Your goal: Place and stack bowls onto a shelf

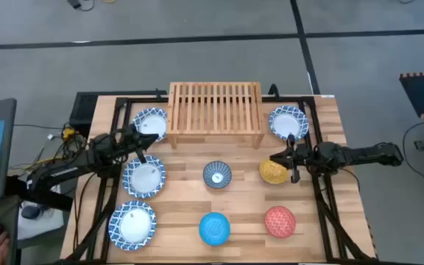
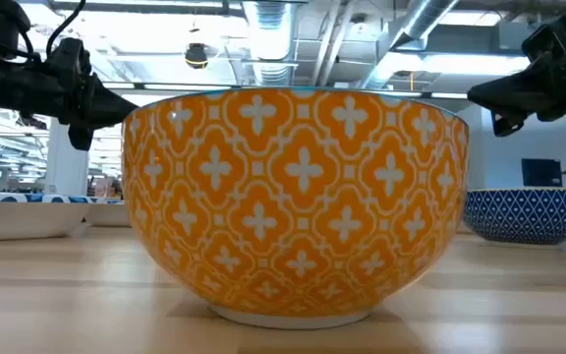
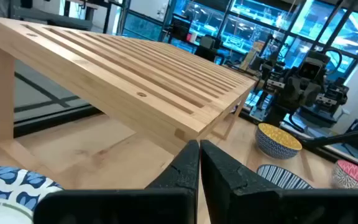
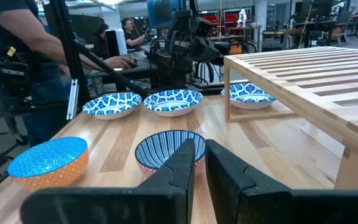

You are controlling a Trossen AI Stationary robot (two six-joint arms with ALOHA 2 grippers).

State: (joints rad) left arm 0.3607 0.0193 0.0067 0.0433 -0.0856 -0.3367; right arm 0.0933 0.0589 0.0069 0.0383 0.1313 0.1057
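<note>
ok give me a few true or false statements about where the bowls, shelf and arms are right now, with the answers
1. The shelf has nothing on it. True.
2. Three wide blue-and-white dishes lie in a column on the table's left side. True.
3. The left gripper holds a dish. False: its fingers are shut on nothing, above the table near the left dishes.
4. The red bowl is stacked inside the bright blue bowl. False: they sit apart along the front edge.
5. The right gripper is beside the yellow bowl. True.
</note>
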